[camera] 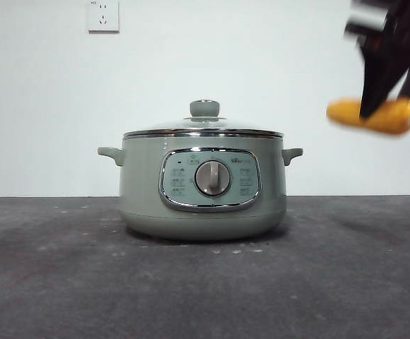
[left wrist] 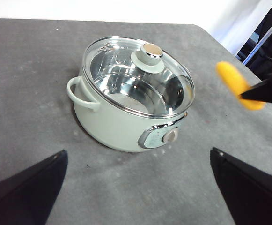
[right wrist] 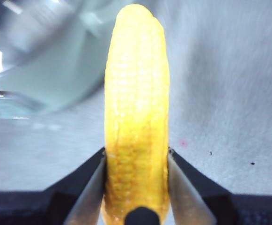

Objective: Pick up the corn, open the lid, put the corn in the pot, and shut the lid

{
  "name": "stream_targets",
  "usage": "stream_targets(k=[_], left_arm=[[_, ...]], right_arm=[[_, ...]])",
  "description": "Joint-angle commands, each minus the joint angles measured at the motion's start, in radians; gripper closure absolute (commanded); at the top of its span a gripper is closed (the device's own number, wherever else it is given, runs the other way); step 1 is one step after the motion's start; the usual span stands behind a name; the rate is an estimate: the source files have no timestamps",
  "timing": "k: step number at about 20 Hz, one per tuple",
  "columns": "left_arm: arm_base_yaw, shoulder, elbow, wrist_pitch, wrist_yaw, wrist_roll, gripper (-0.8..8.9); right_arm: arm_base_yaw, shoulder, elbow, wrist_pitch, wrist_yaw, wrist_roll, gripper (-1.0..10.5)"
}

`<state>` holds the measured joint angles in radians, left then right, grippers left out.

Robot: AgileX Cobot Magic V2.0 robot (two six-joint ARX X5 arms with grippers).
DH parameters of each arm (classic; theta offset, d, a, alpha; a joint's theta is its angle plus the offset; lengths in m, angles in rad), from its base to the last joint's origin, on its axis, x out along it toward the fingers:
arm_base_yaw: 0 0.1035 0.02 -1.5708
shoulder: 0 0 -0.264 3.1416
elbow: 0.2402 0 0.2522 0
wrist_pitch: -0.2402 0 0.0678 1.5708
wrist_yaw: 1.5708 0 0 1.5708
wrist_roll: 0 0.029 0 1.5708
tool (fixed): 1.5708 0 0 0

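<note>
Right hand [camera: 387, 106] clamping corn [camera: 374, 116] aloft, beside lidded pot [camera: 203, 185]

lid [camera: 204, 129] on pot [camera: 203, 187] mid-table [camera: 49, 282], corn [camera: 372, 116] in right gripper [camera: 384, 106] (aloft, beside the pot)

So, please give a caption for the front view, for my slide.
Right hand holds the corn in the air beside the pot, lid on.

Lidded pot [left wrist: 126, 117] on grey table [left wrist: 28, 93], corn [left wrist: 234, 83] held aloft beside it
</note>
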<state>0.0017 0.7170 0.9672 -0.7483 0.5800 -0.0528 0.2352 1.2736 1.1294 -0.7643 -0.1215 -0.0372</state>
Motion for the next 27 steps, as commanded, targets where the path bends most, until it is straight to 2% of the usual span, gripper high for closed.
stream_targets(k=[1,5,9,12,19,22,27], left_arm=[[-0.022,0.040,0.005,0.068,0.008,0.001,1.89],[-0.097,0.162,0.048,0.168,0.003,0.001,1.89],[-0.211,0.364,0.224,0.174,-0.026,0.013,1.89],[-0.295,0.532,0.380,0.173,-0.092,0.053,1.89],[-0.425,0.899,0.698,0.204,-0.296,0.114,1.89],[-0.449,1.010,0.764,0.223,-0.323,0.122,1.88],[-0.473,1.135,0.768,0.259,-0.356,0.130,1.89]], right_arm=[[0.001,-0.099,0.001,-0.035,-0.022,0.006,9.6],[0.001,-0.241,0.001,-0.120,-0.069,0.006,9.6],[0.001,-0.314,0.001,-0.187,-0.082,0.006,9.6],[0.001,-0.348,0.001,-0.232,-0.132,0.006,9.6],[0.001,-0.420,0.001,-0.310,-0.161,0.008,9.6],[0.001,-0.449,0.001,-0.336,-0.160,0.011,9.6],[0.001,-0.474,0.001,-0.344,-0.160,0.011,9.6]])
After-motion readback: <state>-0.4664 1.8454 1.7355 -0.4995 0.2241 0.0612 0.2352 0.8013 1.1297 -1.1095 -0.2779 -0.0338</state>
